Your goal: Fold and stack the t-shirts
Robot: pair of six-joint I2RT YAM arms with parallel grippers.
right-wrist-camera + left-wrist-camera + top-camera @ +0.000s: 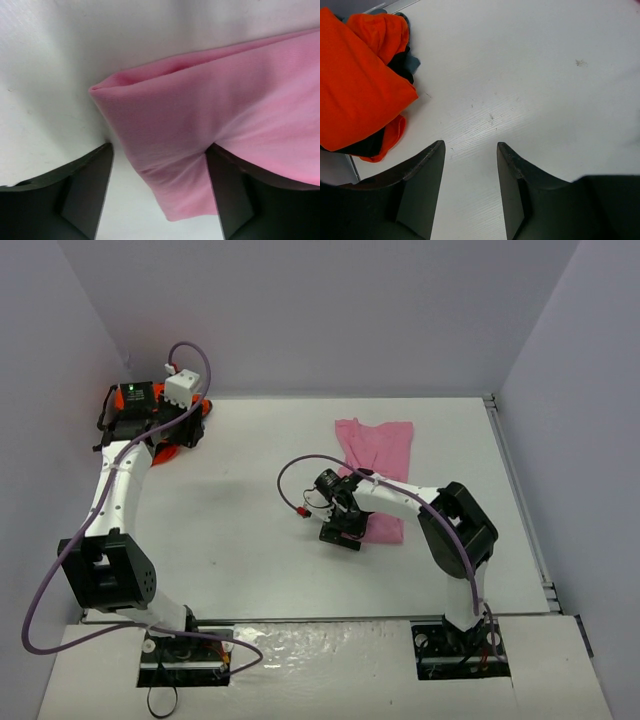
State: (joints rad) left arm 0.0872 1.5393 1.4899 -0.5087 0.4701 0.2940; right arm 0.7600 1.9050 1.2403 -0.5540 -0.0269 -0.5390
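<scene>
Your right gripper [159,150] sits low over the table [230,500]. Its jaws are apart and straddle the near left corner of the pink t-shirt [375,445], which lies folded right of the table's centre. One finger touches the cloth and the other stands clear of it. Your left gripper [470,145] hangs at the table's far left corner, jaws apart with nothing between them. It is near the bunched orange t-shirt [355,85], which has the dark t-shirt [402,67] tangled in it.
</scene>
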